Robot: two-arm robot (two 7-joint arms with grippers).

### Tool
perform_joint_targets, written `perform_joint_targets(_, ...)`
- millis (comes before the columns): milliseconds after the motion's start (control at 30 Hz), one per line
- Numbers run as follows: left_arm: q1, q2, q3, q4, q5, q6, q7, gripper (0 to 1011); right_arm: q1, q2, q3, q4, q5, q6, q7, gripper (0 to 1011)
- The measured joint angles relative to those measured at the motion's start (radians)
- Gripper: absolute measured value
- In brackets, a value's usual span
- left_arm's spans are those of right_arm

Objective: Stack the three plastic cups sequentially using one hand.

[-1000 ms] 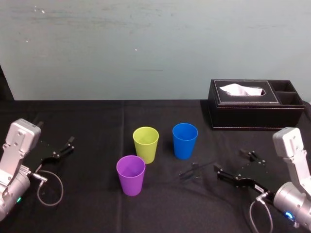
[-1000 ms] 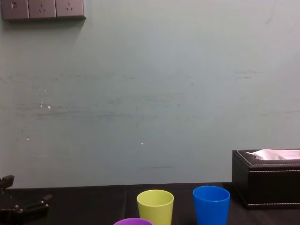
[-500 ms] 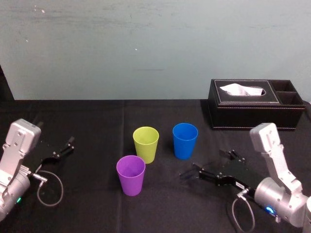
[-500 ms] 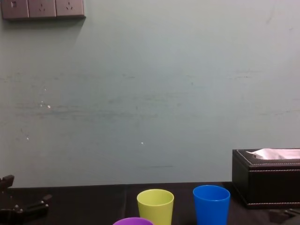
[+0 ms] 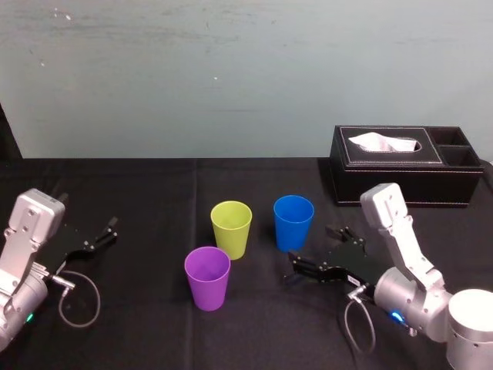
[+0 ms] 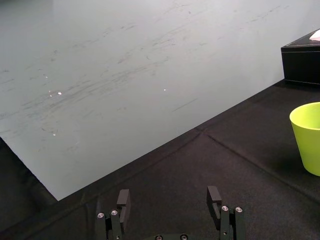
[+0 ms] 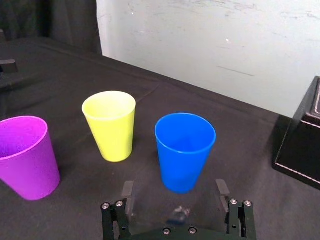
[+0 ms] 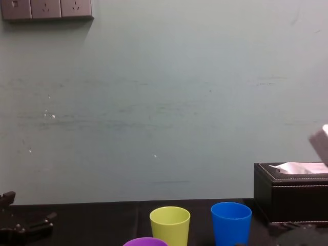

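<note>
Three plastic cups stand upright on the black table: a yellow-green cup point(image 5: 231, 229), a blue cup point(image 5: 293, 223) to its right, and a purple cup point(image 5: 207, 277) nearer me. My right gripper point(image 5: 312, 248) is open just in front and to the right of the blue cup, not touching it. In the right wrist view the blue cup point(image 7: 185, 150) stands just ahead of the spread right gripper point(image 7: 174, 196), with the yellow-green cup point(image 7: 110, 125) and purple cup point(image 7: 27, 157) beside it. My left gripper point(image 5: 96, 237) rests open at the far left, and the left gripper point(image 6: 169, 197) holds nothing.
A black leather tissue box point(image 5: 404, 166) stands at the back right of the table, behind my right arm. A grey cable loop point(image 5: 77, 297) lies by the left arm. The wall rises close behind the table's far edge.
My right arm has swung leftward from the table's right side until its open gripper is close to the blue cup. The cups and the left arm have stayed still.
</note>
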Motion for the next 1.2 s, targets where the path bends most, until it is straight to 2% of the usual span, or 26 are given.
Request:
perform_joint_targets(167, 0.000, 0.000, 0.000, 0.000, 0.000, 0.000, 0.000, 1000, 0.022, -0.027, -0.004, 0.027, -0.021, 0.008, -0.008, 1003)
perform_joint_targets(333, 0.000, 0.000, 0.000, 0.000, 0.000, 0.000, 0.000, 1000, 0.053, -0.060, -0.009, 0.082, -0.044, 0.008, -0.008, 1003)
perform_joint_targets(500, 0.000, 0.000, 0.000, 0.000, 0.000, 0.000, 0.000, 1000, 0.072, -0.083, -0.006, 0.122, -0.061, -0.011, -0.005, 1003)
perform_joint_targets(1200, 0.000, 0.000, 0.000, 0.000, 0.000, 0.000, 0.000, 1000, 0.116, -0.148, 0.023, 0.215, -0.105, -0.044, 0.025, 1003)
